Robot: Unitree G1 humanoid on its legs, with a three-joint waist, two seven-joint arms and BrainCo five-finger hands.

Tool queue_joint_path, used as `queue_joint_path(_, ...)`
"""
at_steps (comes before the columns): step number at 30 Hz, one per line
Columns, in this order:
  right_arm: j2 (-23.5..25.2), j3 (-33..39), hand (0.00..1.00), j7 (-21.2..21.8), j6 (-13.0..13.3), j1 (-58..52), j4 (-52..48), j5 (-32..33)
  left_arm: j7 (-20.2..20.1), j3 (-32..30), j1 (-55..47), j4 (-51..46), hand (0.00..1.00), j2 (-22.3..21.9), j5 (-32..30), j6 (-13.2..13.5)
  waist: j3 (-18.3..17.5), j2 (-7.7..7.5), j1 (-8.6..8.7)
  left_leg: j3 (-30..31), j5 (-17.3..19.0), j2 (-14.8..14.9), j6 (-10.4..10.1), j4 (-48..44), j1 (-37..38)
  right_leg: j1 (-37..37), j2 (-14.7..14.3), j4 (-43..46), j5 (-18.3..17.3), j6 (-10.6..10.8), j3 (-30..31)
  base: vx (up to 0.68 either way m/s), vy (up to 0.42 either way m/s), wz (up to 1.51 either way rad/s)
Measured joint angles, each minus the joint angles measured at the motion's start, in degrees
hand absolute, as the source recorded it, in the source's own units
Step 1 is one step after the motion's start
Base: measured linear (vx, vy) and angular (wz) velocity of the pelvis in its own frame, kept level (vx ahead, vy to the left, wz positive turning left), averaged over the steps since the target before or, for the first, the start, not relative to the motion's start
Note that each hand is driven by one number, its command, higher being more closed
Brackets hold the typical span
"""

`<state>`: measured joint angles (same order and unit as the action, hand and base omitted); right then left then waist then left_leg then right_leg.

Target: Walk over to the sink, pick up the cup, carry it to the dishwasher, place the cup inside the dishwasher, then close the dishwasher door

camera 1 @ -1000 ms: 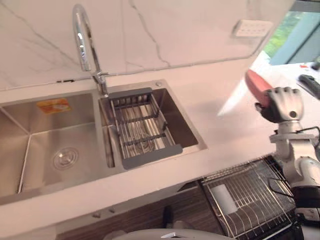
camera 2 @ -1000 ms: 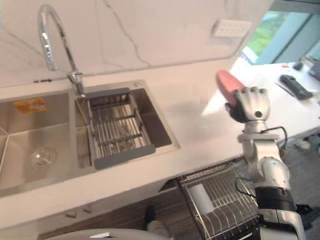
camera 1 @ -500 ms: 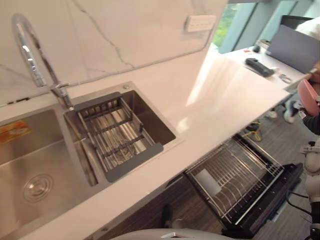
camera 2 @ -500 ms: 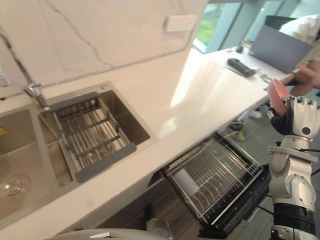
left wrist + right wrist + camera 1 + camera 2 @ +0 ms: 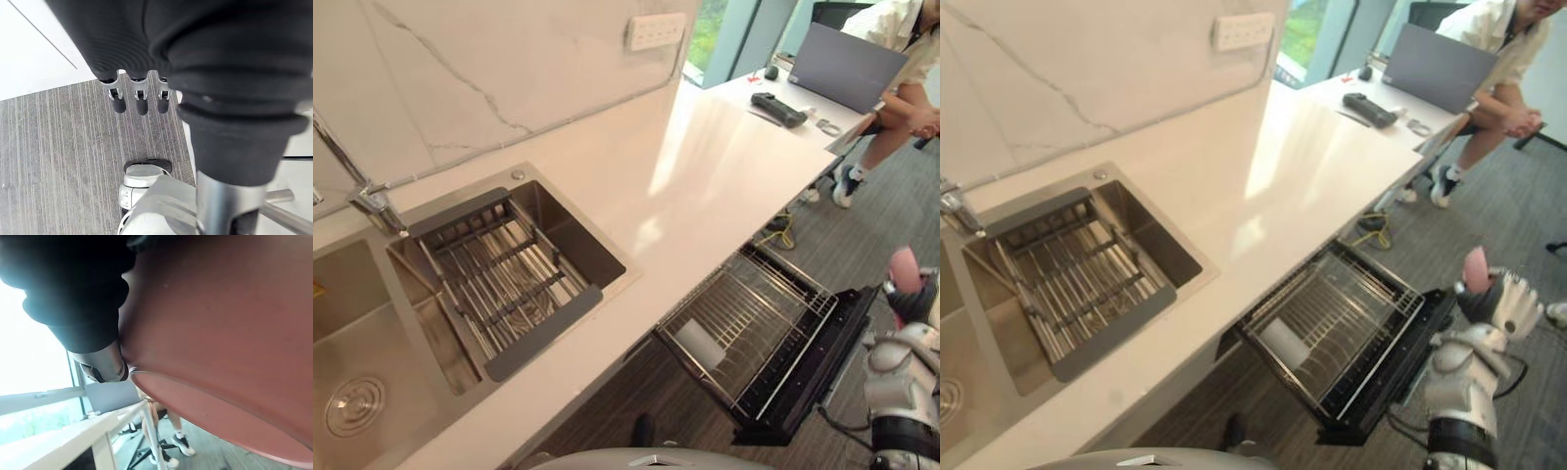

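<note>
A pink-red cup is held in my right hand, whose fingers are curled round it, out past the right end of the open dishwasher door. The cup fills most of the right wrist view, pressed against the hand's dark cover. The cup and right hand stand above the grey floor, higher than the door's outer edge. The dishwasher's wire rack is pulled out under the counter. My left hand hangs over the striped floor with its fingers straight.
The white counter runs to the left with the steel sink and a grey drain basket. A white item lies in the rack. A person sits at a desk with a laptop at the far right.
The camera has swung right, so the sink slid left and the open dishwasher came into the middle. My right hand with the cup has swung sideways and sunk a little, still above counter height.
</note>
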<state>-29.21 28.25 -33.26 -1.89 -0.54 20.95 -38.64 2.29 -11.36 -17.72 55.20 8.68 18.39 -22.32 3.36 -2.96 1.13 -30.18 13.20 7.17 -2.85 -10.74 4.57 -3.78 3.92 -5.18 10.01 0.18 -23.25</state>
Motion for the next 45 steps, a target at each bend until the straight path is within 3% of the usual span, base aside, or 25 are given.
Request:
queue_joint_path(5,2.1,1.2,1.0,1.0,2.8,-1.1,-1.1,-2.5,0.0,-0.4,0.4,1.1,0.0,-0.8,-0.1,0.5,2.2,0.99,0.43,-0.5,-0.2,-0.1,-0.3,0.2,2.2,0.9,-0.1,0.0,-0.5,-0.1,0.6,-0.04,0.068,-0.1)
queue_joint_path(11,7.2,-2.5,1.0,3.7,3.1,-1.1,-2.4,-4.7,0.0,0.3,1.6,1.6,0.0,-1.4,-1.8,1.7,3.7,2.27,0.1,0.4,-0.9,-0.2,-0.6,1.2,2.3,1.1,0.0,0.0,-0.8,-0.2,-0.7,-0.04,0.051,0.06)
queue_joint_path(15,7.3,-3.9,1.0,4.4,3.2,-1.1,-2.0,-6.8,0.0,0.3,2.4,1.6,0.0,-2.0,-2.3,1.7,4.6,3.5,-0.45,2.1,-1.2,-0.2,-0.4,1.2,2.4,1.9,0.1,0.0,-1.4,-0.1,-1.8,0.01,0.058,0.2)
queue_joint_path(30,7.0,-12.8,1.0,6.9,3.9,2.2,3.5,-6.8,-0.3,0.9,3.6,1.4,0.0,-2.0,-2.9,2.3,7.4,4.21,-1.68,8.7,-2.4,-1.7,0.4,1.9,0.7,3.6,1.9,0.0,-1.9,1.1,-6.9,-0.01,0.068,0.21)
queue_joint_path(37,3.5,-17.3,1.0,6.6,0.1,10.1,9.7,-5.6,-0.8,1.5,6.1,0.2,0.0,-1.9,-2.9,2.2,12.1,5.08,-2.52,11.3,-4.1,-3.4,1.6,1.9,-3.0,1.3,3.7,0.0,-0.2,1.1,-8.9,-0.08,0.069,0.18)
queue_joint_path(39,1.2,-18.2,1.0,6.4,-2.1,15.2,11.3,-3.9,-1.5,2.4,7.3,-0.1,0.0,-1.9,-2.8,2.0,14.7,5.89,-2.73,11.6,-5.2,-4.3,2.0,1.9,-5.3,-0.9,4.6,0.0,1.0,0.6,-9.0,-0.13,0.097,0.12)
queue_joint_path(45,-4.7,-20.9,1.0,5.1,-4.8,23.4,14.2,0.2,-2.0,2.6,7.9,-0.5,0.0,-1.9,-2.6,0.9,19.1,7.58,-2.99,13.2,-6.6,-5.9,2.5,1.7,-9.5,-5.0,6.0,0.4,2.6,0.3,-8.8,-0.09,0.075,0.03)
